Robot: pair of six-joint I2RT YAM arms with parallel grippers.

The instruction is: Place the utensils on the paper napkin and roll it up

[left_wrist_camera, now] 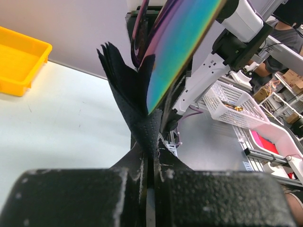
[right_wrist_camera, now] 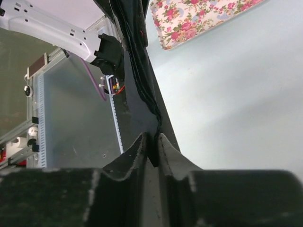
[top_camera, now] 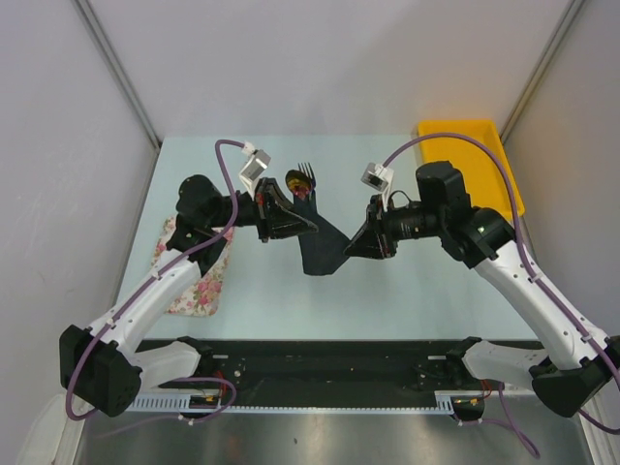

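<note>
Both arms are stretched forward from their bases and bent inward at the elbows, so that the left gripper and the right gripper are pointed toward each other, their tips near but apart. The left gripper's jaws are pressed together on the paper napkin, a fold of which is pinched between the fingers and rises beyond their tips. The right gripper's jaws are likewise closed on the same sheet, an edge being clamped just between the fingertips.
</note>
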